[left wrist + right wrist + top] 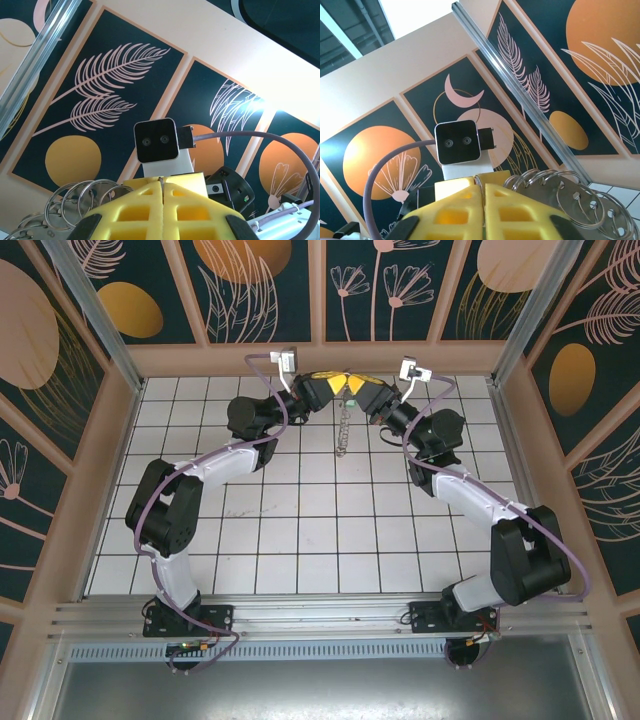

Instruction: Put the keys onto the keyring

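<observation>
Suspended keyring (343, 430) hangs above the tabletop (300, 530). Left gripper (162, 186) and right gripper (480, 186) both have jaws clenched on its thin wire. Likely light, stiff and slippery; best held on bare wire.

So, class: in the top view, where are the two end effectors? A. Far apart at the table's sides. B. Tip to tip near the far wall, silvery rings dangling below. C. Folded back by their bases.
B: the left end effector and right end effector meet near the far wall, the keyring hanging beneath them.

Shiny silvery metal keyring (555, 192)
</observation>
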Robot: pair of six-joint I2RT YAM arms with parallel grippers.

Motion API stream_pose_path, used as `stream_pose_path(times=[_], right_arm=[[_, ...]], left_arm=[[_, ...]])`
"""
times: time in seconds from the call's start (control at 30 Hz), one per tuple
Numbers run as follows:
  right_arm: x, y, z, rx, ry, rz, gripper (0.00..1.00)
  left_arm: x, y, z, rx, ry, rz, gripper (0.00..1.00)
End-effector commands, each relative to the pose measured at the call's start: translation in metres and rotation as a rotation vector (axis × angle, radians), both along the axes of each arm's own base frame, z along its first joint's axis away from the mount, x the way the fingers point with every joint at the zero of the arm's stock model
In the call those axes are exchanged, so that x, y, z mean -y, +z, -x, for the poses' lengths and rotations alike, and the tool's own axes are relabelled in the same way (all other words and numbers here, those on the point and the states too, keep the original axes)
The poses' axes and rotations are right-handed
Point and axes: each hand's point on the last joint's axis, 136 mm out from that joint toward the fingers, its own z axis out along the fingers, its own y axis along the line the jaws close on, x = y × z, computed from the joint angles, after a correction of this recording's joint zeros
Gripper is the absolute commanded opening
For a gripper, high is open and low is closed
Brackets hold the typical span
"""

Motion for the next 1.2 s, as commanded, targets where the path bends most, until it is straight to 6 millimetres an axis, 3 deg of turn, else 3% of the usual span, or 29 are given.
stream_pose_path(times=[0.0, 0.2, 0.33, 0.53, 0.67, 0.7, 0.93, 1.0, 1.03, 1.17], right_arm=[[-0.003, 0.021, 0.009, 0.066, 0.030, -0.021, 0.00], [0.000, 0.020, 0.008, 0.072, 0.010, 0.002, 0.00], [0.004, 0.018, 0.005, 0.085, 0.005, 0.078, 0.00], [0.008, 0.006, 0.005, 0.114, 0.044, 0.272, 0.00], [0.008, -0.004, 0.005, 0.143, 0.079, 0.404, 0.00], [0.008, -0.007, 0.004, 0.147, 0.090, 0.435, 0.00], [0.021, -0.023, -0.008, 0.143, 0.137, 0.572, 0.00], [0.025, -0.023, -0.007, 0.149, 0.161, 0.580, 0.00], [0.025, -0.022, -0.006, 0.156, 0.176, 0.585, 0.00], [0.023, -0.023, -0.002, 0.169, 0.230, 0.607, 0.00]], left_arm=[[-0.003, 0.017, 0.014, 0.062, -0.014, 0.040, 0.00], [-0.003, 0.017, 0.012, 0.052, -0.010, 0.037, 0.00], [-0.002, 0.015, 0.006, 0.055, 0.035, -0.018, 0.32], [-0.009, 0.009, -0.008, 0.095, 0.158, -0.168, 0.47], [-0.011, -0.007, -0.021, 0.108, 0.192, -0.278, 0.50], [-0.014, 0.002, -0.016, 0.133, 0.198, -0.293, 0.51], [-0.011, -0.019, -0.020, 0.186, 0.148, -0.448, 0.52], [-0.010, -0.021, -0.015, 0.207, 0.121, -0.473, 0.51], [-0.006, -0.035, -0.020, 0.190, 0.096, -0.497, 0.51], [0.000, -0.041, -0.014, 0.197, 0.008, -0.515, 0.47]])
